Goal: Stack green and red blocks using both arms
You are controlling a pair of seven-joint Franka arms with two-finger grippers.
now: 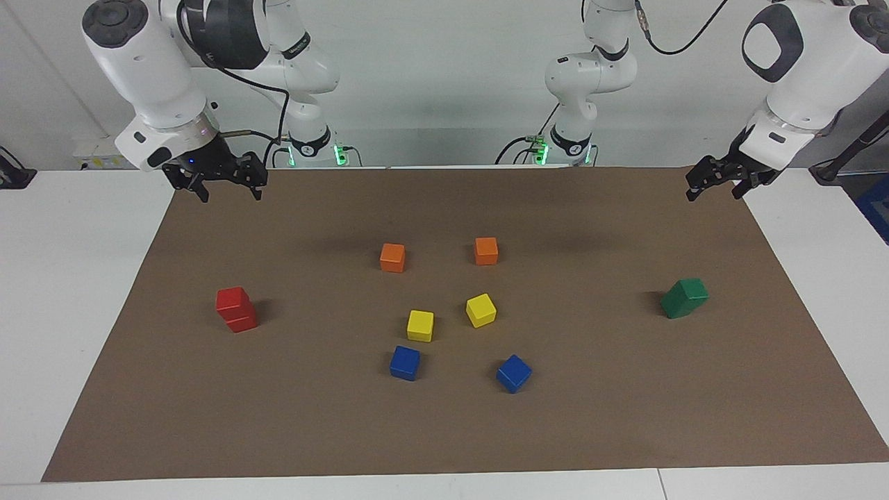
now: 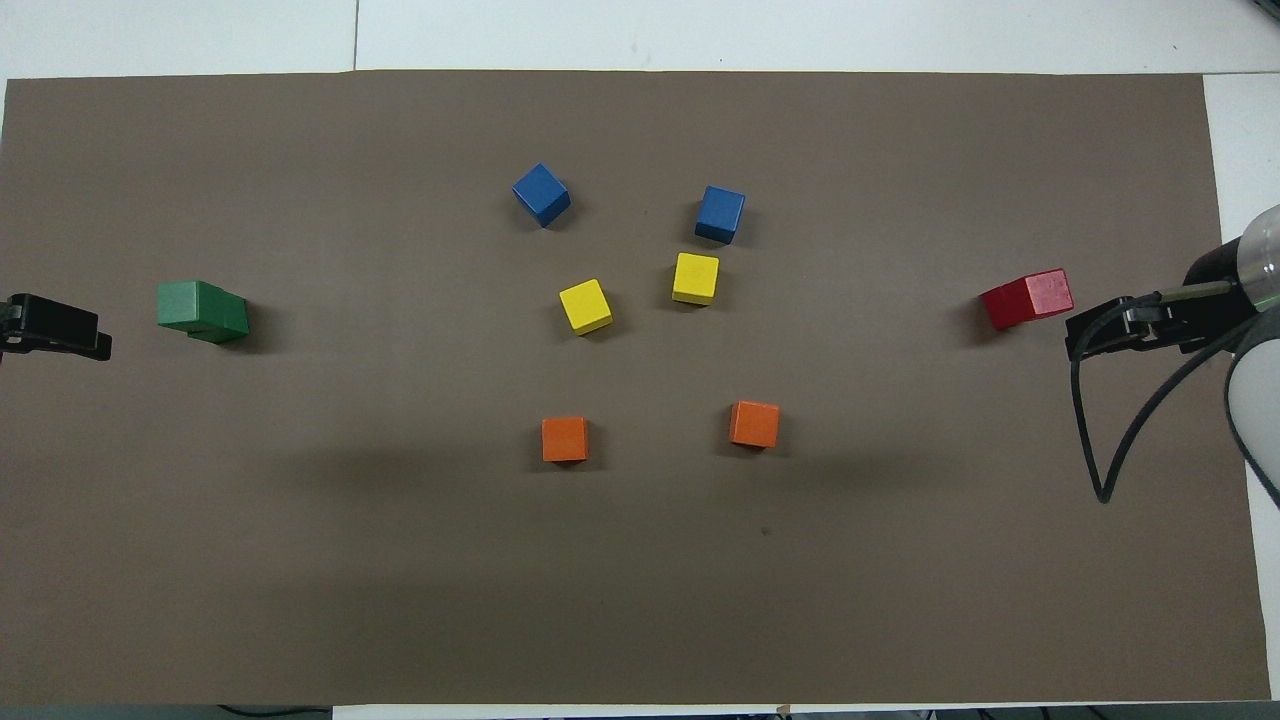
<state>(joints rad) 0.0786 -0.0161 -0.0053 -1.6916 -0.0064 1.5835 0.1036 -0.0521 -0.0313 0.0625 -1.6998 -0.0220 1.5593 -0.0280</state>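
At opposite ends of the table [image 1: 444, 444], stacked red blocks [image 1: 236, 310] and green blocks [image 1: 684, 298] sit well clear of the raised right gripper [image 1: 223, 189] and left gripper [image 1: 715, 186], fingers spread wide, holding nothing.

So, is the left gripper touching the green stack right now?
Apart. The facing view shows the left gripper raised over the mat's edge, bare brown mat between it and the green stack. The stack stands alone.
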